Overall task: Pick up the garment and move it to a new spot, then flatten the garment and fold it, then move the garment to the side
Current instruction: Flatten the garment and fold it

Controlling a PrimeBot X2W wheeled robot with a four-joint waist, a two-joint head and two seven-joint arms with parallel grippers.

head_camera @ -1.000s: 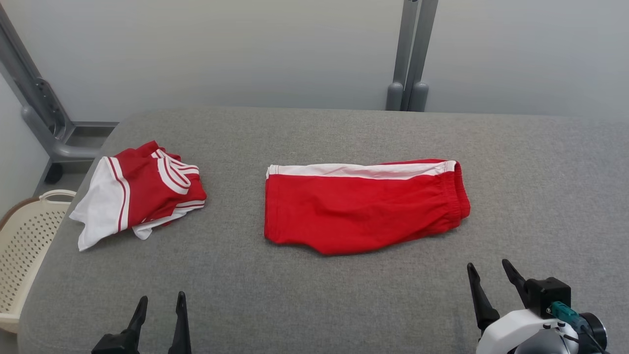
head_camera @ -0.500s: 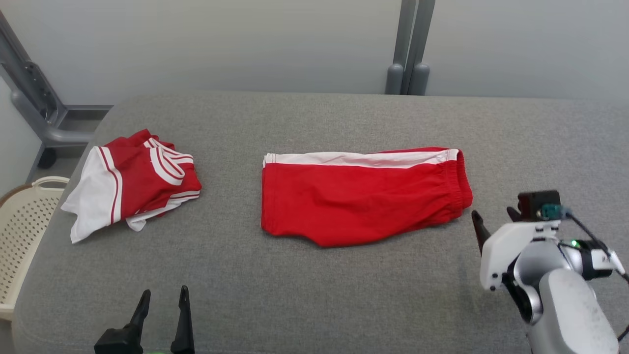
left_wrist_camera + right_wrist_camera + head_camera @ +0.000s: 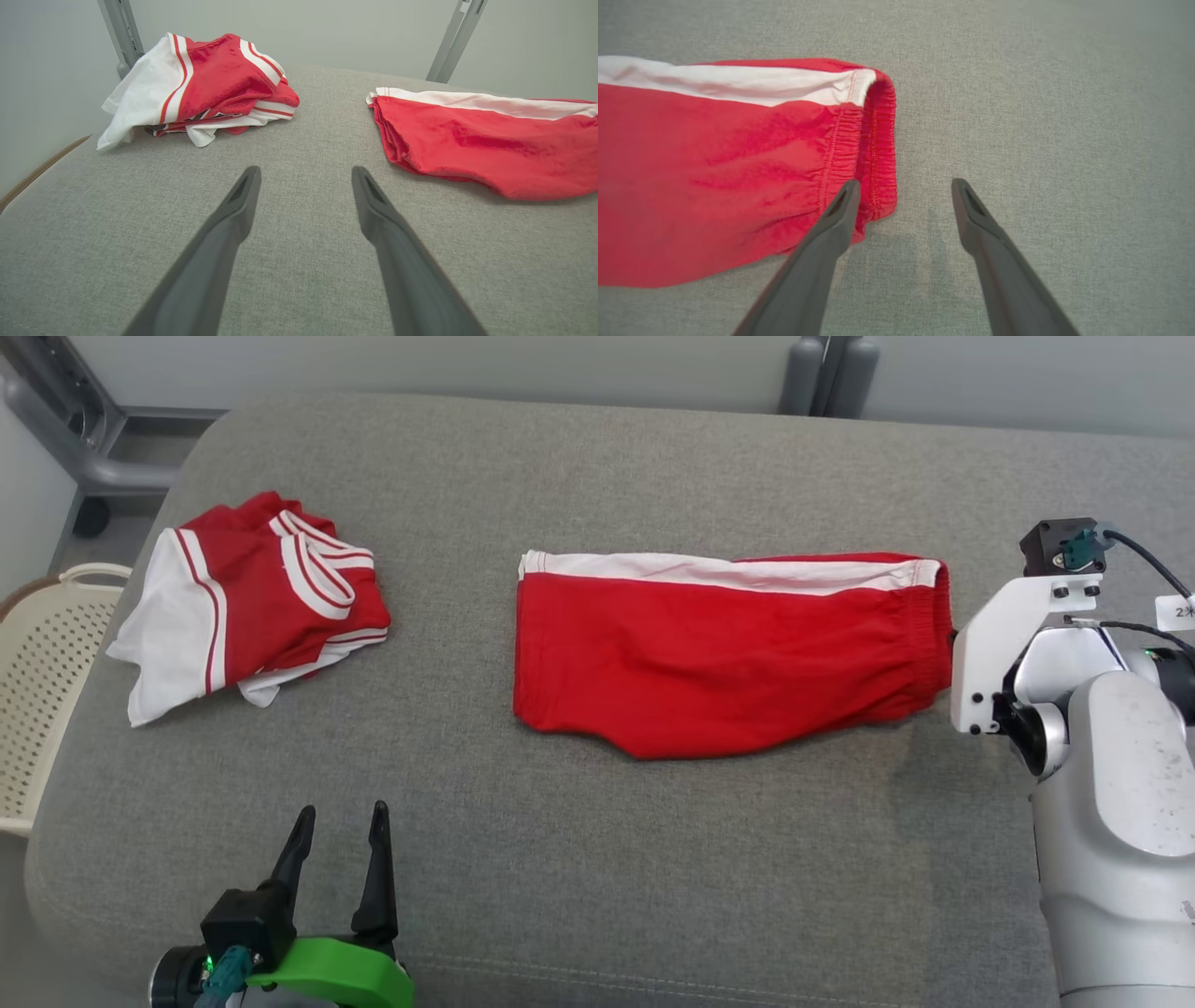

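The garment (image 3: pixel 728 653) is a pair of red shorts with a white side stripe, lying flat in the middle of the grey padded table (image 3: pixel 597 868); its elastic waistband is at the right end. My right gripper (image 3: pixel 906 184) hovers open over that end, one fingertip above the waistband's near corner and the other above bare table. In the head view the right wrist (image 3: pixel 1027 635) hides its fingers. My left gripper (image 3: pixel 342 812) stands open near the front left edge, empty and well clear of the shorts (image 3: pixel 490 144).
A crumpled red and white garment (image 3: pixel 252 607) lies at the table's left side, also ahead of the left gripper (image 3: pixel 306 172). A cream perforated basket (image 3: pixel 47 691) stands off the left edge. Grey posts (image 3: pixel 831 373) rise behind the table.
My right arm has moved forward to the waistband end of the shorts. The head camera has tilted down, shifting the whole picture. The shorts lie as before.
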